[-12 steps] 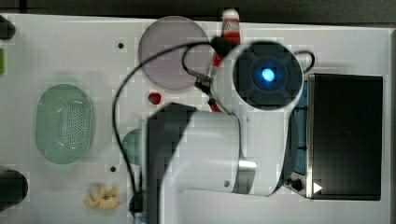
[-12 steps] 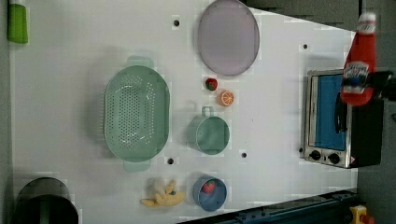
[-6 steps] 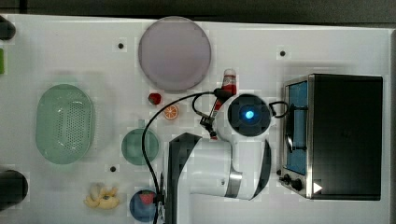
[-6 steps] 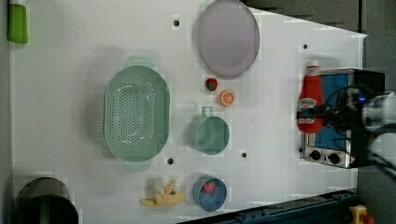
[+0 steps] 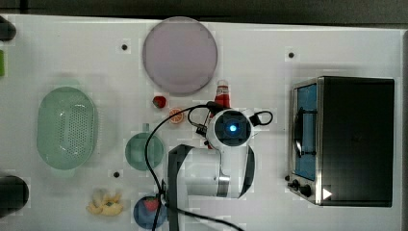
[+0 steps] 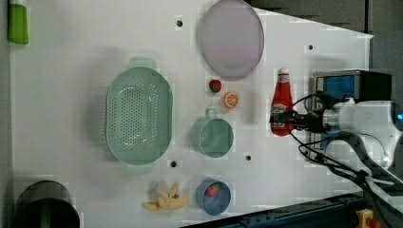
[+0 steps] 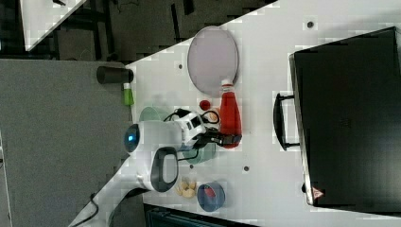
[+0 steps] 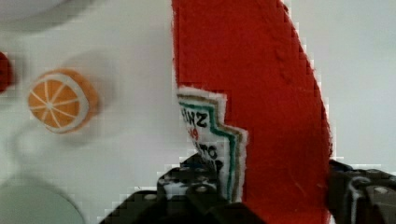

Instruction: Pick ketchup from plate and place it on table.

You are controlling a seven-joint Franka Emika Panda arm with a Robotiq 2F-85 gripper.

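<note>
The ketchup [image 6: 281,97] is a small red bottle with a white cap, held by its lower body in my gripper [image 6: 282,121], which is shut on it. It hangs on its side just beside the lilac-grey plate [image 6: 231,38], off its rim, over the white table [image 6: 71,71]. The frames do not tell whether it touches the tabletop. In the top view the ketchup [image 5: 222,94] pokes out from under my wrist, below the plate [image 5: 179,55]. In the wrist view the black fingers [image 8: 196,186] clamp the ketchup [image 8: 261,84] on both sides. The right view has my gripper [image 7: 229,138] at the base of the ketchup [image 7: 230,116].
A strawberry [image 6: 215,85] and an orange slice [image 6: 231,99] lie to the left view's left of the bottle. A green cup [image 6: 212,137], a green basket [image 6: 139,115] and a blue dish [image 6: 213,195] stand farther off. A black oven [image 5: 351,139] fills the top view's right.
My arm has carried the ketchup down and toward the left view's left, from in front of the oven to a low spot beside the plate. The grip stays closed on it.
</note>
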